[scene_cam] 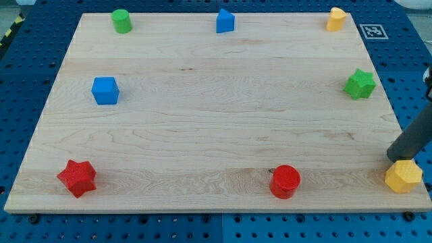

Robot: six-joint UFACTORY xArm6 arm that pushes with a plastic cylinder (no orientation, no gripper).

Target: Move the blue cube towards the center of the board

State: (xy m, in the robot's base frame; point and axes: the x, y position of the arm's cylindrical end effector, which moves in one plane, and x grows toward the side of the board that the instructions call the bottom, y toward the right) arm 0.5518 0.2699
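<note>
Eight blocks on wooden board [202,135]; my tip [391,157] at view's lower right.
Two blue: cube [105,90] left side, house-shaped block [225,21] top. Two red: star [77,177], cylinder [285,181]. Two green: cylinder [121,20], star [360,84]. Two yellow: top-right [335,19], bottom-right [403,176] touching tip. No fingers, bare rod.

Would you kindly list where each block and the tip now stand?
blue cube: view's left, untouched
blue pointed block: top edge
green cylinder: top left
green star: right edge
yellow block, top: top right corner
yellow block, bottom: bottom right corner
red star: bottom left
red cylinder: bottom edge
my tip: beside bottom yellow block
</note>
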